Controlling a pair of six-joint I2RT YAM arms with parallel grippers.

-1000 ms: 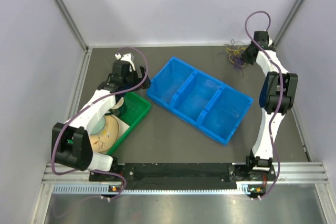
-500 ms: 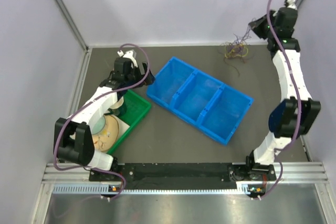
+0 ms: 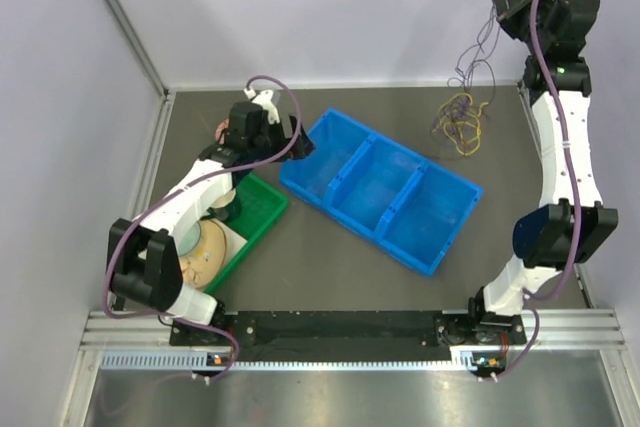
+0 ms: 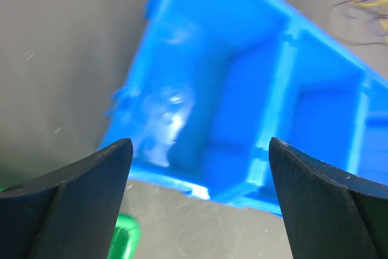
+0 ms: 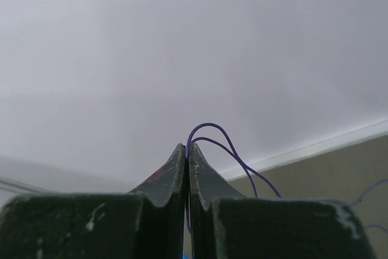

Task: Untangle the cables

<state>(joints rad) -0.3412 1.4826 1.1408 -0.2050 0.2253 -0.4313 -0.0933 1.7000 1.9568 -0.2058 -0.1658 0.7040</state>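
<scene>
A tangle of thin purple and yellow cables [image 3: 459,117] lies on the dark table at the back right. My right gripper [image 3: 500,5] is raised high above it and is shut on a purple cable [image 5: 209,134]. That cable loops out of the closed fingertips in the right wrist view. In the top view the purple cable [image 3: 482,47] hangs from the gripper down to the tangle. My left gripper [image 3: 302,144] is open and empty, just above the left end of the blue bin [image 3: 352,152]. The left wrist view shows the blue bin [image 4: 242,95] between my spread fingers [image 4: 91,174].
The blue bin has three compartments and lies diagonally mid-table. A green tray [image 3: 255,212] with a round tan object [image 3: 205,247] stands at the left, under my left arm. Grey walls close in the back and sides.
My right gripper has risen from table level at the tangle to high above it, drawing a purple cable up. My left gripper has moved right toward the blue bin.
</scene>
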